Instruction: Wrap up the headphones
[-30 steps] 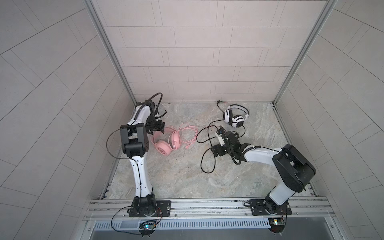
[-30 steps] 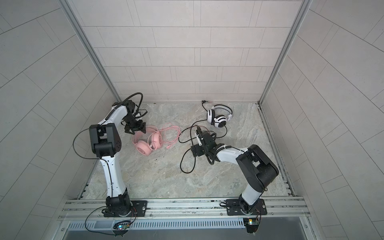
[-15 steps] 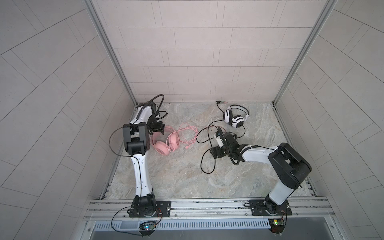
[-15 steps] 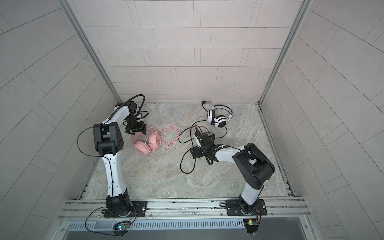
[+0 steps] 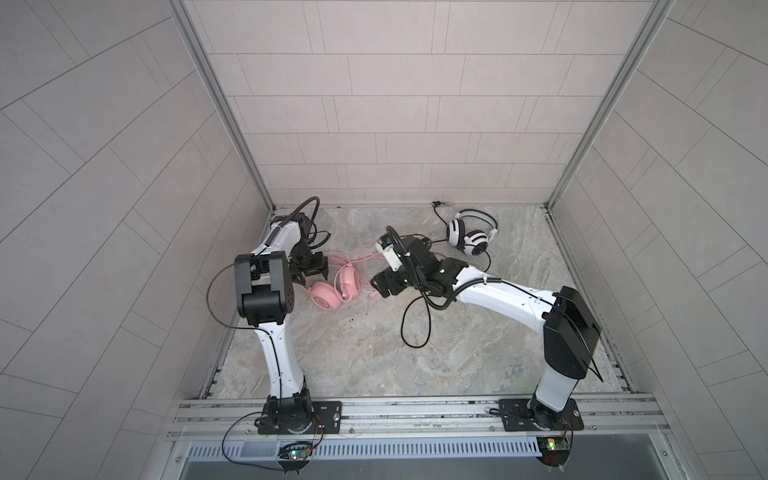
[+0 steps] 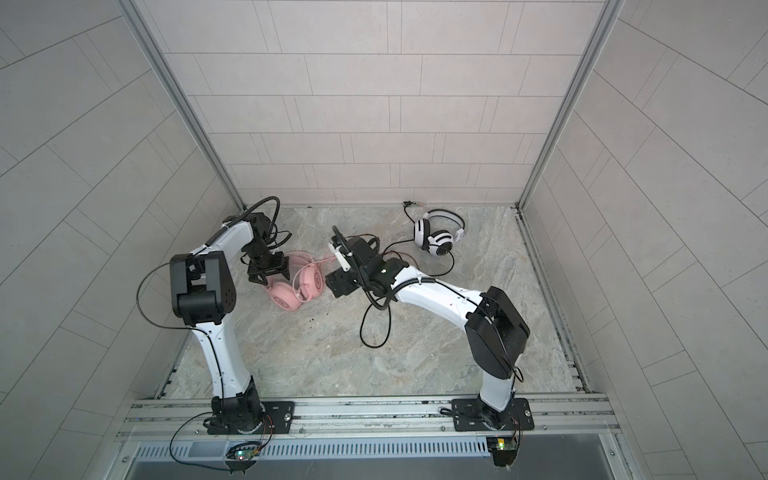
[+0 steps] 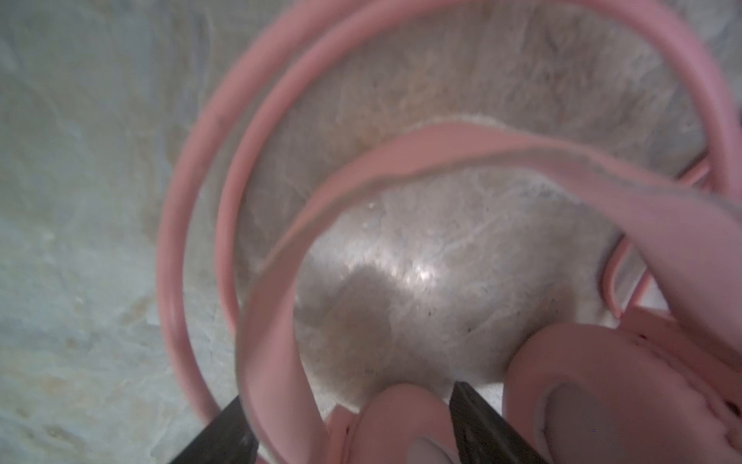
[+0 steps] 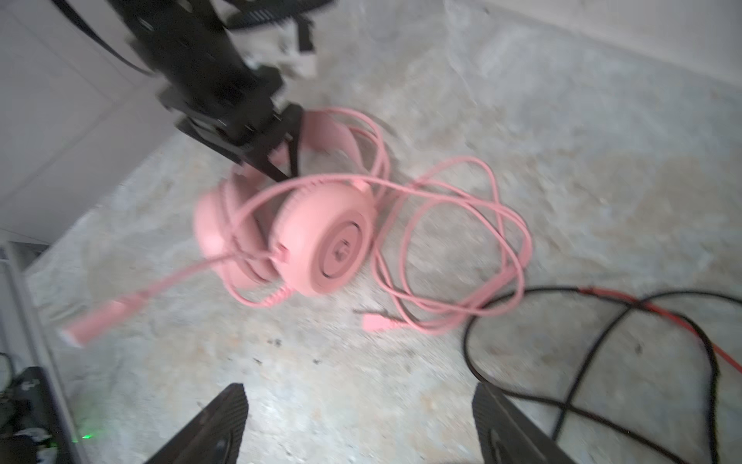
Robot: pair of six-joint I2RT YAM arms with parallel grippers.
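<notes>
The left pincer [image 5: 311,278] stood wide open over the pink headset [image 5: 332,289]. Its fingers [image 7: 219,436] straddled the headband [image 7: 281,261] and one ear cup [image 7: 401,422]; whether they pressed on either could not be told. The right pincer [image 8: 358,395] hung wide open and empty just beside that headset, above the marbled worktop [image 5: 374,357], with the pink cable [image 8: 433,326] looped loose ahead of it. The white-and-black headset [image 5: 471,235] lay near the back wall [image 5: 395,166], its black cable [image 5: 402,330] trailing forward.
</notes>
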